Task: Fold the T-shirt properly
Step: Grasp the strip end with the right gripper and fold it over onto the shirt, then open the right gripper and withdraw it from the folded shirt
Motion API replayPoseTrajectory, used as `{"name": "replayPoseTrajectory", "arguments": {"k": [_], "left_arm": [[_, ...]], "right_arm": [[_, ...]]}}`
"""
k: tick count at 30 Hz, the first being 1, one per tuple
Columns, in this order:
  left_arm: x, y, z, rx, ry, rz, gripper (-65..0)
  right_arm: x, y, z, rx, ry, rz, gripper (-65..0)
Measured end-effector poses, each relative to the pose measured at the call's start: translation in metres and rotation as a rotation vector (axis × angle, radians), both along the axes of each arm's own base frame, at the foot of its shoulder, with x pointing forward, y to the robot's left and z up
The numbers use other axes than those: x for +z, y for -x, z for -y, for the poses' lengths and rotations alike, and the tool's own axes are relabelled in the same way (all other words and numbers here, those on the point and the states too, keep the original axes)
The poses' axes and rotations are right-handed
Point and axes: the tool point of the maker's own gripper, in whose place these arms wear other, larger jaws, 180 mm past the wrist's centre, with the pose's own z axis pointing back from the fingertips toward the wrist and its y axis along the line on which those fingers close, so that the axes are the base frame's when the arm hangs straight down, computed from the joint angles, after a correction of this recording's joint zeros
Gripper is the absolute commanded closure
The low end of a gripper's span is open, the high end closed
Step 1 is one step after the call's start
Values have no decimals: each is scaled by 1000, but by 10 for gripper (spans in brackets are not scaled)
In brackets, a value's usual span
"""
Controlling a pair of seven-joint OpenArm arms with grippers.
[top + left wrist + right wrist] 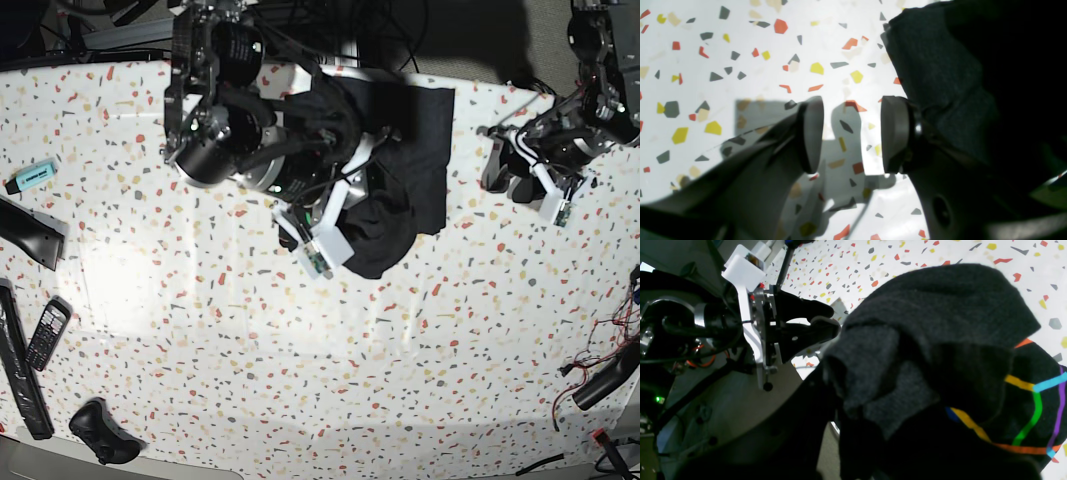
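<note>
T-shirt (400, 190): black, bunched into a heap near the far edge of the worktop (300, 330); part lies flat, part is gathered up under the right arm; not yet folded into any neat shape.
Right hand (355, 185): clenched on a raised bunch of the T-shirt fabric, as far as the right wrist view shows; its fingertips are buried in cloth.
Left hand (851, 135): released, pads partly open and empty, poised over bare worktop just beside the garment's edge.
Step in hand (judgement): spreading the heap flat before any fold. Done well, the right hand lifts its bunch clear while the left takes an opposite edge, so the cloth is drawn taut between the two, not dragged.
Risk (judgement): a pull by one hand alone would likely only shift the heap.
Right wrist view only: the rainbow line print (1023, 413), turned upward in the folds.
Both wrist views: the open gap between the left pads.
Base view only: the whole layout, and a phone (46, 332) and marker (32, 176) well apart from the T-shirt.
</note>
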Motion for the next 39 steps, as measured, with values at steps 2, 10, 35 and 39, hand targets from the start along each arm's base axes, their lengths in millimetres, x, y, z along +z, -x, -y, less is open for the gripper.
{"name": "replayPoseTrajectory", "arguments": {"k": [2,10,35,39], "left_arm": [[0,0,0,0,0,0,-267],[0,0,0,0,0,0,-267],[11,11,28,-40,214,-68,-267],[14,20,48,-71,318,-116,-267]], "right_arm": [[0,0,0,-1,-2,2,-37],[18,2,-9,21,-116,12,-251],[-29,-29,98,-151,296,56,-250],[-30,-41,159,-280,375,54,-250]]}}
